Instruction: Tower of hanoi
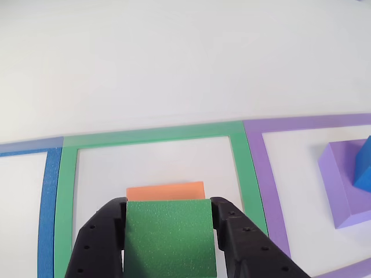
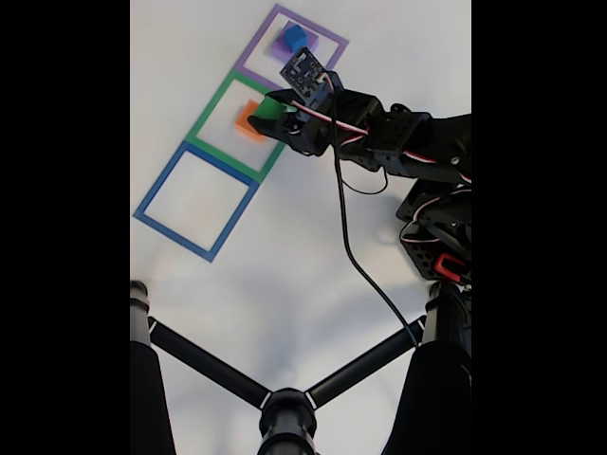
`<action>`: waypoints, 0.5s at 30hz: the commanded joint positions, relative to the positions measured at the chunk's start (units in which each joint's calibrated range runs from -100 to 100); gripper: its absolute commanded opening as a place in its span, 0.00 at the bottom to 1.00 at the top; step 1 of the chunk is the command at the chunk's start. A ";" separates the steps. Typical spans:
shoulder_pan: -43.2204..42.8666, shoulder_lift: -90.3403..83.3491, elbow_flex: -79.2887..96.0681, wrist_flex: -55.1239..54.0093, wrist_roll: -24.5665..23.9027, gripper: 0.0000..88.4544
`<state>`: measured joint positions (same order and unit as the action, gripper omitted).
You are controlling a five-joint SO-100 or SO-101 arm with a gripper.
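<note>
Green block (image 1: 169, 234): clamped between fingers (image 1: 104, 231), held over orange block (image 1: 165, 191) inside green square (image 1: 66, 191) mid-counter, likely for stacking. Blue block (image 1: 364, 165) sits on purple block (image 1: 342, 185) in purple square (image 1: 258, 174).

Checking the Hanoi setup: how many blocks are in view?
4. Green block in the gripper above the orange block in the green square; blue block atop the purple block in the purple square.
</note>
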<state>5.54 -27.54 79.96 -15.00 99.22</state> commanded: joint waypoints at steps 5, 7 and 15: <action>0.75 10.15 -7.67 -8.60 0.78 0.04; 0.60 11.91 -8.40 -10.38 0.78 0.04; 0.52 16.24 -8.67 -14.75 0.78 0.04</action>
<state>5.54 -11.92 73.76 -26.95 99.22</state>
